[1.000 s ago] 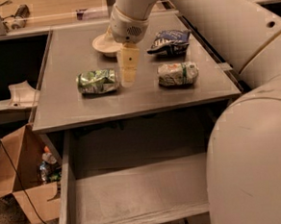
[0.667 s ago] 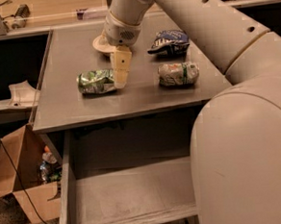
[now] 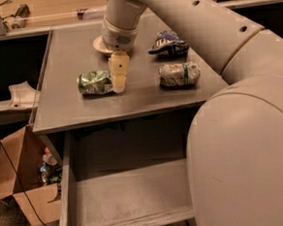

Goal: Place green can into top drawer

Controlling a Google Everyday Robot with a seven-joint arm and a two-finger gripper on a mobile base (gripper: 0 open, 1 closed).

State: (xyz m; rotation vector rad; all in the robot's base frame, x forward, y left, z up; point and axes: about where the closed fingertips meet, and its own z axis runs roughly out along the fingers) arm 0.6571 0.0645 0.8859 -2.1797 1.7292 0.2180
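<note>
1. Currently the tool [image 3: 119, 80] points down at a slant from the arm onto the surface [image 3: 145, 99] and touches the right end of the green can [image 3: 94, 82], as the camera sees it.
2. We cannot tell whether the tool is released or clenched. It shows only as one pale block against the can.
3. The green can lies on its side on the surface, long axis running left to right, toward the front left. We judge that it is not lifted, since its full length rests on the surface.
4. We judge the step in hand to be the pick. The tool sits low and hard by the can because a lying, dented can must be taken close to the surface or it will roll away.
5. The top drawer [image 3: 128, 196] stands pulled out below the front edge of the surface, its flat bottom bare. We judge that this position lets the can be carried forward over the edge and lowered straight in.
6. The whitish can [image 3: 179, 75] lies well apart to the right, so the tool's position leaves no doubt which can is meant.
7. A blue bag [image 3: 168, 42] and a small dish [image 3: 99, 44] sit farther back, clear of the path to the drawer.
</note>
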